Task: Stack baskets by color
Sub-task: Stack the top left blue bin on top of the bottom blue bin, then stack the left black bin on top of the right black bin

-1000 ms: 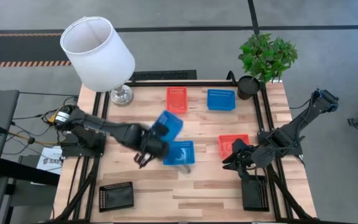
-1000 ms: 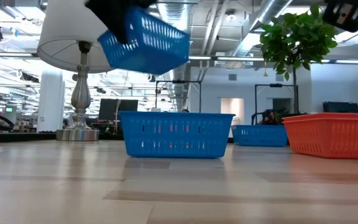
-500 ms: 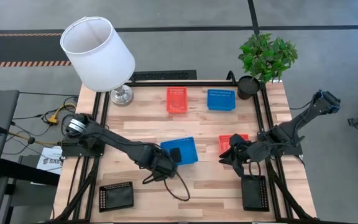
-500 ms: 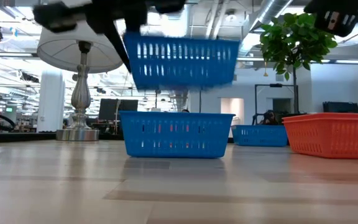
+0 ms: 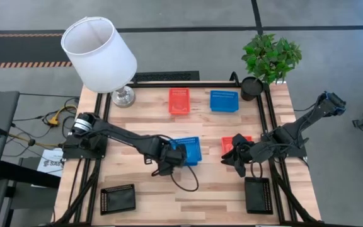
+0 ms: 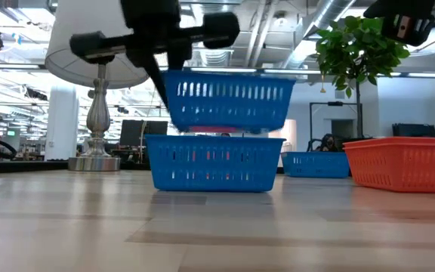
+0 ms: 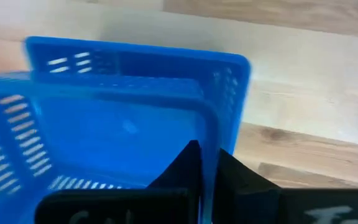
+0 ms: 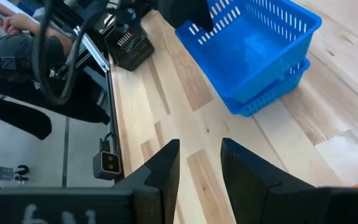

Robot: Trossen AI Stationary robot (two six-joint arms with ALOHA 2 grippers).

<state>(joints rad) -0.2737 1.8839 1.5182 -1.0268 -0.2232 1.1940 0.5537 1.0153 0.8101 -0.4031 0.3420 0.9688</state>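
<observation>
My left gripper [image 5: 171, 156] is shut on a blue basket [image 5: 188, 149] and holds it level, straight over a second blue basket [image 6: 214, 162] that stands on its base mid-table. The low view shows a thin gap between the two. My right gripper [image 5: 236, 156] hangs open with nothing between its fingers, above the near edge of a red-orange basket [image 5: 235, 143] at the right. Along the far edge stand another red-orange basket [image 5: 179, 101] and another blue basket [image 5: 224, 101]. Two black baskets [image 5: 117, 198] [image 5: 257, 195] sit at the near corners. My left gripper grips the wall at the held basket's left end [image 7: 211, 146], one finger [image 7: 188, 168] inside the basket and one [image 7: 238, 180] outside. The fingers come from above, pointing steeply down. The basket [image 6: 229, 100] hangs level with its opening up, clear of the table.
A white-shaded lamp [image 5: 99, 53] stands at the far left corner and a potted plant [image 5: 268, 60] at the far right. Bare wood [image 5: 188, 195] lies between the two black baskets along the near edge. A person sits beyond the table's edge [image 8: 17, 37].
My left gripper has swung toward the table's near-right, rolled its wrist and sunk. The blue basket it holds, tilted at first and to the far left of the other blue basket, has turned level, come over that basket and dropped close to its rim.
</observation>
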